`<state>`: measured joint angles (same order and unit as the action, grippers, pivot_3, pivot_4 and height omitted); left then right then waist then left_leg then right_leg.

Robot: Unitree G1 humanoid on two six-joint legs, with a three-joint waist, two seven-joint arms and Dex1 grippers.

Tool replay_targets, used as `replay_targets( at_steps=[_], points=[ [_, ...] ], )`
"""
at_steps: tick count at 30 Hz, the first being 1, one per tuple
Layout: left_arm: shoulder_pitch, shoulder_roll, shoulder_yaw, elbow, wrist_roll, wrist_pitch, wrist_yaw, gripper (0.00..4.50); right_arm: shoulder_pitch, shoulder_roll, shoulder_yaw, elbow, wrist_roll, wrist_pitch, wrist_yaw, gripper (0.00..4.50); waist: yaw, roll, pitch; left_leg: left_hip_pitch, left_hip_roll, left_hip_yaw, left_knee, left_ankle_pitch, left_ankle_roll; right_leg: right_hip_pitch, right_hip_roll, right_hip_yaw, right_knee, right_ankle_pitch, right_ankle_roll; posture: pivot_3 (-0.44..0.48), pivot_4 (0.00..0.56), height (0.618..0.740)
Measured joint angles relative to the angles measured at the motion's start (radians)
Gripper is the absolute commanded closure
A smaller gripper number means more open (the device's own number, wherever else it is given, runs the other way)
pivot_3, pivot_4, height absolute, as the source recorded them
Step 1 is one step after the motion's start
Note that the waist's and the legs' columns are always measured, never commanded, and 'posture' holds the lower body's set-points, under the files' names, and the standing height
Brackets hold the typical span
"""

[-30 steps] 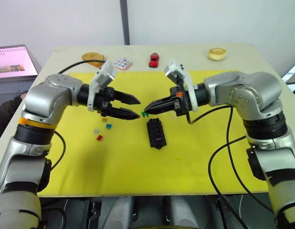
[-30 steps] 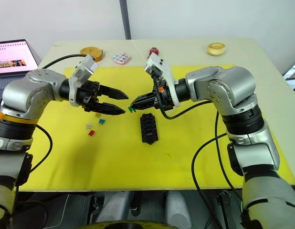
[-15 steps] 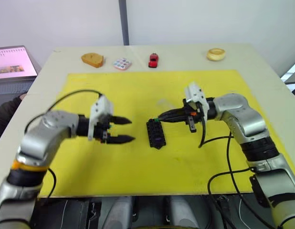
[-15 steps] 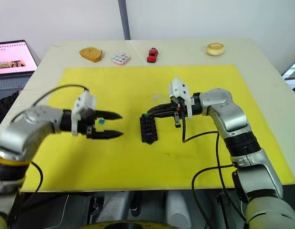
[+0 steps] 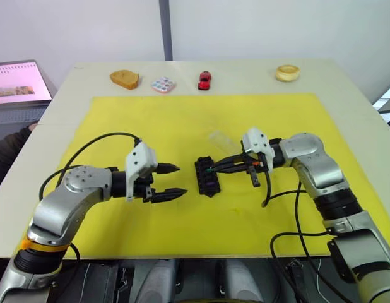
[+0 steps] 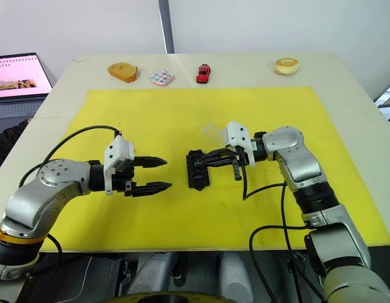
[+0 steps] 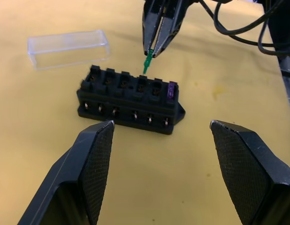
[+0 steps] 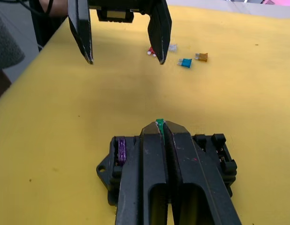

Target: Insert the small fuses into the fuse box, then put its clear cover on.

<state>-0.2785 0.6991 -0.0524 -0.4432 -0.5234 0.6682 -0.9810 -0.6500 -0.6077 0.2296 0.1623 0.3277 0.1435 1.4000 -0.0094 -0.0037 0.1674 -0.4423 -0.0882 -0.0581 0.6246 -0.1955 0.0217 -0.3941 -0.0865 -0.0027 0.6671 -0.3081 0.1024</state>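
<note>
Fuse work was under way on the yellow mat (image 5: 182, 120) that covered most of the table (image 5: 346, 82). The fuse box (image 5: 205, 177) lay near the mat's middle, between the two arms, with a purple fuse (image 7: 171, 89) already seated in a slot at one end of the row. The right gripper (image 5: 211, 169) had its jaws pinched shut on the teal fuse (image 7: 147, 63), holding it just above the box's top, over one of the empty slots; whether its blades touched the slot could not be told. The left gripper (image 5: 176, 180) hovered beside the box on the robot's left, jaws spread wide and holding nothing, pointing at the box but apart from it.

The clear cover (image 7: 68, 47) rested on the mat just beyond the box, close to it but not touching, hollow side down as far as could be told. Four loose fuses lay on the mat behind the left gripper, well apart from the box: a blue fuse (image 8: 185, 62), an amber fuse (image 8: 201, 56), a grey fuse (image 8: 172, 47) and a red fuse (image 8: 151, 51), the last partly hidden by one of the left gripper's fingers (image 8: 160, 28).

Along the table's far edge, off the mat, stood a brown block (image 5: 124, 79), a white tile with coloured dots (image 5: 163, 84), a red toy car (image 5: 204, 79) and a tape roll (image 5: 287, 72). A laptop (image 5: 18, 83) sat off to the robot's left. Nothing lay between the grippers and the box.
</note>
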Motion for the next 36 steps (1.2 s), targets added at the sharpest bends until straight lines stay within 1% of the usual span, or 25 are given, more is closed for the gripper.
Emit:
replay_targets(
  at_steps=[4, 36],
  points=[
    [0.003, 0.009, 0.000, -0.004, -0.010, 0.006, 0.001, 1.07, 0.024, 0.006, 0.001, -0.001, -0.003, -0.001, 0.000, 4.50, 0.000, 0.000, 0.000, 0.000, 0.000, 0.000, 0.000, 0.000, 0.000, 0.000, 0.000, 0.000, 0.000, 0.000, 0.000, 0.000, 0.150, 0.740],
    [0.028, 0.018, -0.005, -0.004, -0.010, 0.003, 0.021, 1.07, 0.042, 0.017, 0.019, -0.039, -0.032, 0.017, -0.001, 4.50, 0.000, 0.000, 0.000, 0.000, 0.000, 0.000, 0.000, 0.000, 0.000, 0.000, 0.000, 0.000, 0.000, 0.000, 0.000, 0.000, 0.150, 0.740]
  ],
)
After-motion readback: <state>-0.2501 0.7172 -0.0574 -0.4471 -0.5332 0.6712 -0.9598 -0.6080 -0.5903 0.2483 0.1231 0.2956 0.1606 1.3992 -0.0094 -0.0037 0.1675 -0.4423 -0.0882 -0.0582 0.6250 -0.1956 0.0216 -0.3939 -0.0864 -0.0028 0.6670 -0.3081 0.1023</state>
